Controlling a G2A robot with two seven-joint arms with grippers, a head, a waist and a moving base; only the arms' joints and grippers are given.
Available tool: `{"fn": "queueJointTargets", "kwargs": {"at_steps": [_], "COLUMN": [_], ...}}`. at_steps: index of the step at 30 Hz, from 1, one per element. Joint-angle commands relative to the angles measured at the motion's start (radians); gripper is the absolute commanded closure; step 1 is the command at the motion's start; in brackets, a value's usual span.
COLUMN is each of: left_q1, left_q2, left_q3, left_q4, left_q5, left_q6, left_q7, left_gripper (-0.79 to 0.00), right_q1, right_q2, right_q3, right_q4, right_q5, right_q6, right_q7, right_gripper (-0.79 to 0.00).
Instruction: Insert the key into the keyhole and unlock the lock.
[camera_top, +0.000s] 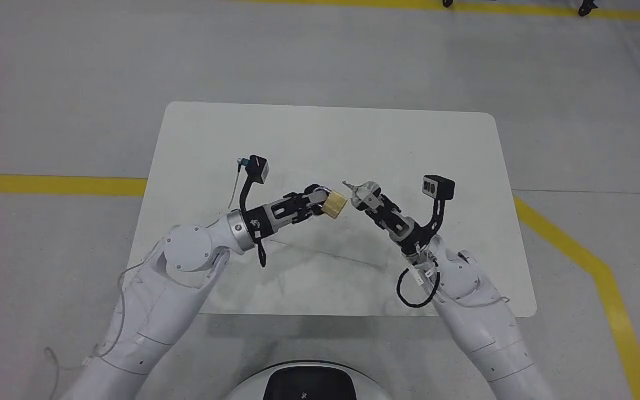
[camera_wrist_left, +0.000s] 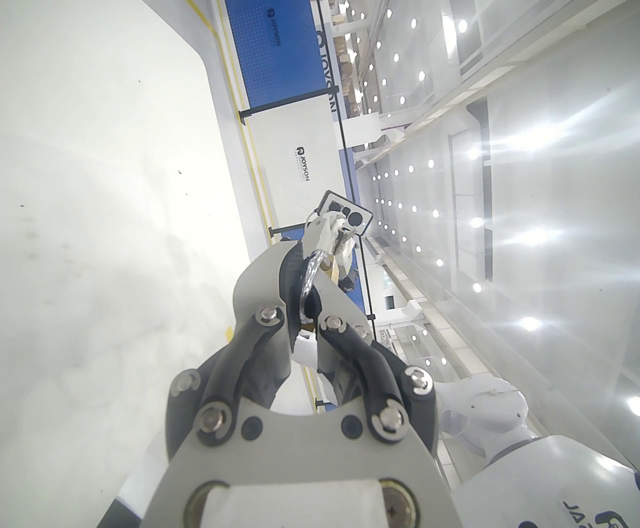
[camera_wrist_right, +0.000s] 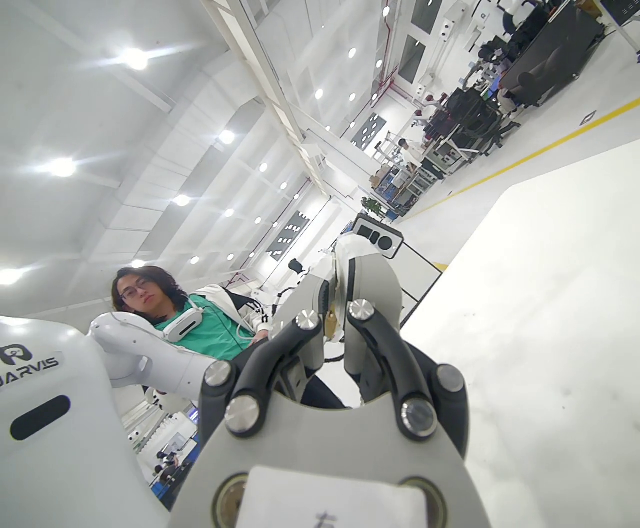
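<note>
The left gripper clamps the lock; the key, pinched in the right gripper, points past the lock, just beside it.

Overhead downward; wrists close (table shared).

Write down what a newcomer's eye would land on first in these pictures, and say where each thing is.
The brass padlock draws the eye first, held above the middle of the white table in the left gripper. Facing it from close by, the right gripper holds the key, which points past the padlock. The key is not touching the padlock.
</note>
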Motion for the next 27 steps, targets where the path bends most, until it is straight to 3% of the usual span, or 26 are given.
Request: {"fn": "queueJointTargets", "kwargs": {"at_steps": [1, 7, 15, 27], "left_q1": [-0.005, -0.024, -0.031, -0.044], "left_q2": [0.0, 0.001, 0.0, 0.002], "left_q3": [0.001, 0.004, 0.006, 0.003], "left_q4": [0.006, 0.014, 0.014, 0.027], "left_q5": [0.005, 0.018, -0.01, -0.011], "left_q6": [0.004, 0.015, 0.005, 0.026], "left_q7": [-0.005, -0.03, -0.05, -0.067], "left_gripper": [0.0, 0.0, 0.0, 0.0], "right_q1": [-0.003, -0.012, 0.009, 0.05], "right_q2": [0.002, 0.005, -0.005, -0.035], "right_q3": [0.002, 0.012, 0.041, -0.056], "right_q4": [-0.005, -0.036, -0.006, -0.01], "right_q5": [0.009, 0.019, -0.012, -0.085], "right_q6": [-0.003, -0.002, 0.021, 0.029], "right_q7": [0.025, 0.067, -0.039, -0.054], "right_gripper": [0.0, 0.0, 0.0, 0.0]}}
